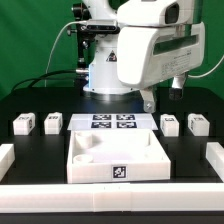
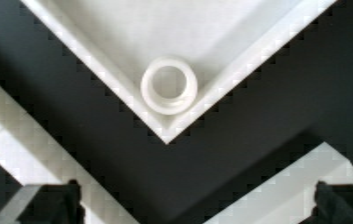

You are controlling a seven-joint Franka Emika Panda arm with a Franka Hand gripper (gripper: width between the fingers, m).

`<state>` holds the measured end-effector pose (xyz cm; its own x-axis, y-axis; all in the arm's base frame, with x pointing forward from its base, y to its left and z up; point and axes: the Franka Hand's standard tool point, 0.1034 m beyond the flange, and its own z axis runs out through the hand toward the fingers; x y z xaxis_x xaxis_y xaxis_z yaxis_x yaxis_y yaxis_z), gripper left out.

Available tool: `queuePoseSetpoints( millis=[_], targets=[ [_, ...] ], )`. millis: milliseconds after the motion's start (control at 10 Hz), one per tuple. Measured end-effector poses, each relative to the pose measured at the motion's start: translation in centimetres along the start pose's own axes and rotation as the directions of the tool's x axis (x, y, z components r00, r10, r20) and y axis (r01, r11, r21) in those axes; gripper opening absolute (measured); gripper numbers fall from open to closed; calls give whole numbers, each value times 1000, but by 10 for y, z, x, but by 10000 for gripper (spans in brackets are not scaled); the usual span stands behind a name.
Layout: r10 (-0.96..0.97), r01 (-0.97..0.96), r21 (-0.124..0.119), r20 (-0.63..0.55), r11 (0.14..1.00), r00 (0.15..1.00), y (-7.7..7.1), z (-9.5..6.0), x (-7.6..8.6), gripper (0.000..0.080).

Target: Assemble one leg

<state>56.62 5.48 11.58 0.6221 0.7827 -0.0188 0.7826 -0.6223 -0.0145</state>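
Claw (image 2: 187, 205): spread, empty, over round corner socket (image 2: 169, 83) of white square plastic tray (image 2: 247, 48), likely sighting it.
Leg (image 1: 170, 123): small white tagged post, ungrasped.

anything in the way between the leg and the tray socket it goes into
Nothing visible sits in the way. The socket under the open gripper looks empty. A leg stands on the table beside the marker board. Only the tray rim lies between, so the leg likely has to be lifted over.
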Motion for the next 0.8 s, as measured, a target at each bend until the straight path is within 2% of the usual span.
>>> queuePoseSetpoints(
  millis=[800],
  targets=[
    [0, 0, 0, 0, 1000, 1000, 0, 0, 0, 650]
  ],
)
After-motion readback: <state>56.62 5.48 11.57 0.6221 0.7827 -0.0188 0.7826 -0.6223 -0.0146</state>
